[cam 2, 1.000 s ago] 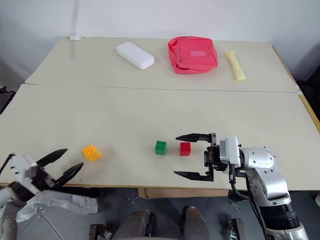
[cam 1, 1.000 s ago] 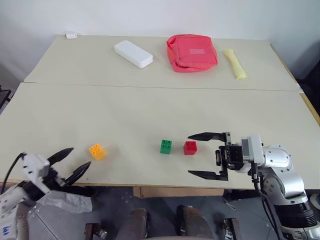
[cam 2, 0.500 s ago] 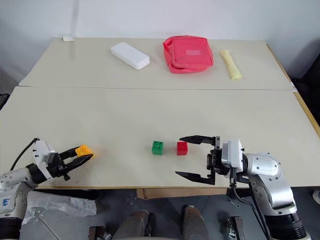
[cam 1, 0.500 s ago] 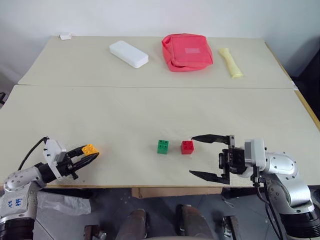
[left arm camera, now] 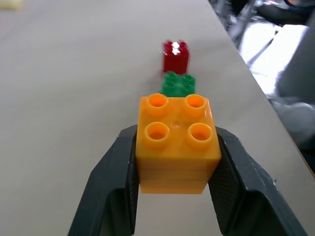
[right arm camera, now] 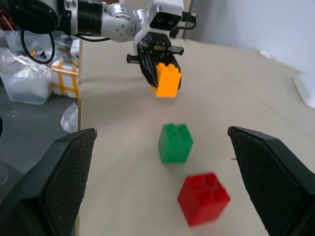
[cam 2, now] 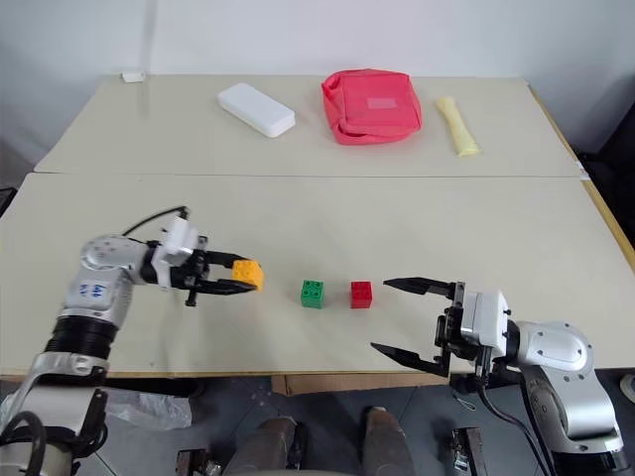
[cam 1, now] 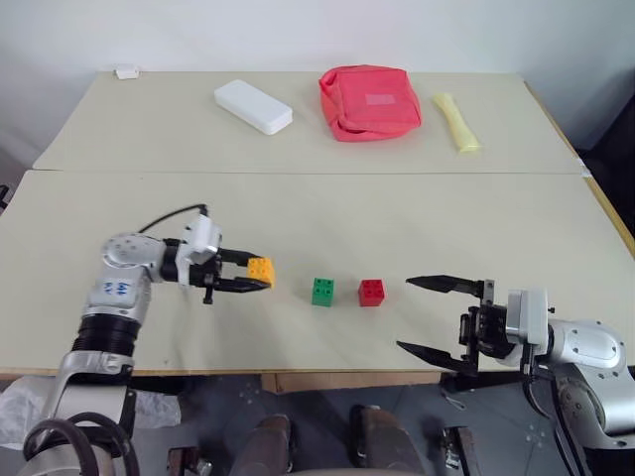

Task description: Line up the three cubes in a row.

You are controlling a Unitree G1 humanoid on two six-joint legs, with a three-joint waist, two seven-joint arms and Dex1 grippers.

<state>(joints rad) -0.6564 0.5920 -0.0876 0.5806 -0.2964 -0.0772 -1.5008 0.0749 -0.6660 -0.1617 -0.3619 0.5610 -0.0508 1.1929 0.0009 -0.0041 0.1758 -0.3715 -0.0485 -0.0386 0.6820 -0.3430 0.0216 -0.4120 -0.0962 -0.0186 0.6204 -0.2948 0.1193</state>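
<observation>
Two cubes, the green cube point(cam 1: 323, 291) and red cube point(cam 1: 372, 292), are already set side by side on the bench point(cam 1: 317, 218); the orange cube point(cam 1: 260, 270), left of green, is gripped in the left gripper point(cam 1: 256, 277) jaws and remains to be placed. Right gripper point(cam 1: 421, 314) jaws are spread wide.

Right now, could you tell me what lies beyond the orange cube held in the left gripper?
Beyond the orange cube stand the green cube, its lower part covered by it, then the red cube.
</observation>
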